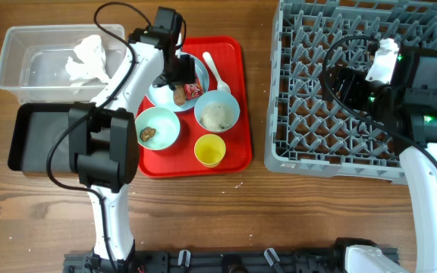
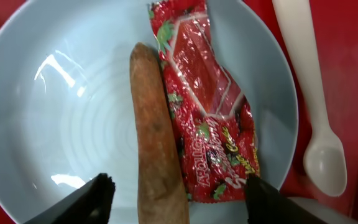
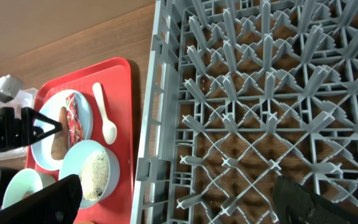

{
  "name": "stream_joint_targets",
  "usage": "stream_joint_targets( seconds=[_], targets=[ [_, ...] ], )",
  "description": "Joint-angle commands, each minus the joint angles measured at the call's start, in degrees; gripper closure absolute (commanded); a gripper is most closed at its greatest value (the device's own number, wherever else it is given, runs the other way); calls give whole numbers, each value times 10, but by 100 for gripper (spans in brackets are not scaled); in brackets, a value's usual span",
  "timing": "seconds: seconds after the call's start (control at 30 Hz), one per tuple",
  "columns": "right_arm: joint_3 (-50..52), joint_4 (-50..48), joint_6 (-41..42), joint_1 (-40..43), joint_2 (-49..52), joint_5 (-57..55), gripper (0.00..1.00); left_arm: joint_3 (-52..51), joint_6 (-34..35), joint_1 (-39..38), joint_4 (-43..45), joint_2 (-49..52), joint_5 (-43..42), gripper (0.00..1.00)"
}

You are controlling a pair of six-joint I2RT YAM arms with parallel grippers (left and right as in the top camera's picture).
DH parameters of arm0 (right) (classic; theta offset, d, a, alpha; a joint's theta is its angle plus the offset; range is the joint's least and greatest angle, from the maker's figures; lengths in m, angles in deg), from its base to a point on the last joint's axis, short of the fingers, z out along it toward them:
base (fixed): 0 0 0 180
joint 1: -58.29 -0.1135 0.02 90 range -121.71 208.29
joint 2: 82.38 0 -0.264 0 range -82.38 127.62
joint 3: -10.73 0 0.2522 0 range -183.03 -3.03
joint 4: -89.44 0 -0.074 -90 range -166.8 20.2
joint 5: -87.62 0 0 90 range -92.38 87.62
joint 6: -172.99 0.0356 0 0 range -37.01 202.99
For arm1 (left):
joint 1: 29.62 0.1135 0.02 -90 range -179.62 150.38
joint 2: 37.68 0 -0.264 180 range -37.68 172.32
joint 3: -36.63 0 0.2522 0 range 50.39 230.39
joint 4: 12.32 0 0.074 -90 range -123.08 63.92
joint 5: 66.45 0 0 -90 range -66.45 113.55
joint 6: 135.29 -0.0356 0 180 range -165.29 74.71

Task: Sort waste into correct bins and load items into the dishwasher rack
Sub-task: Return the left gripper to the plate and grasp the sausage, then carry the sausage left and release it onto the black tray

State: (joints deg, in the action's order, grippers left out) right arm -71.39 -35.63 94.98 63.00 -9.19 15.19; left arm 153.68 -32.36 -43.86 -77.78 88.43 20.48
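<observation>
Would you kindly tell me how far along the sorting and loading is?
Done: crumpled white paper lies in the clear tub. In hand: the left gripper hangs open over the sausage scrap and wrapper on the plate. Left: both bowls, cup, spoon; the rack holds no dishes.

Glossy crinkled plastic wrapper (image 2: 210, 106), matt rough sausage scrap (image 2: 154, 143), smooth glossy plate (image 2: 61, 112), smooth plastic spoon (image 2: 316, 124), matt grey plastic rack (image 3: 260, 93)
</observation>
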Motion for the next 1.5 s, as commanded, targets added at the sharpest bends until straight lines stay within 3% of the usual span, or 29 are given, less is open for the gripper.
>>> stream_joint_targets(
  seconds=[0.0,0.2,0.3,0.4,0.57,0.77,0.9,1.0,1.17,1.23,1.37,1.47],
  targets=[
    [-5,1,5,0,5,1,0,-2,-5,3,8,38,21,39],
    [-5,1,4,0,5,1,0,-2,12,3,13,53,32,63],
    [-5,1,4,0,5,1,0,-2,36,3,12,53,47,81],
    [-5,1,4,0,5,1,0,-1,43,5,12,52,51,82],
    [-5,1,4,0,5,1,0,41,43,8,-27,12,51,96],
    [-5,1,4,0,5,1,0,69,55,26,-82,-110,63,96],
    [-5,1,4,0,5,1,0,69,235,100,-209,-156,236,96],
    [-5,0,4,0,5,1,0,62,328,169,-257,-155,246,96],
    [-5,0,6,0,5,1,0,-42,589,257,-262,-155,235,96],
    [-5,0,6,0,5,1,0,-118,640,269,-214,-155,235,94],
    [-5,0,7,0,5,1,0,-249,643,269,-68,-155,228,91],
    [-5,1,7,0,5,1,0,-286,643,269,-21,-155,222,87]
  ],
)
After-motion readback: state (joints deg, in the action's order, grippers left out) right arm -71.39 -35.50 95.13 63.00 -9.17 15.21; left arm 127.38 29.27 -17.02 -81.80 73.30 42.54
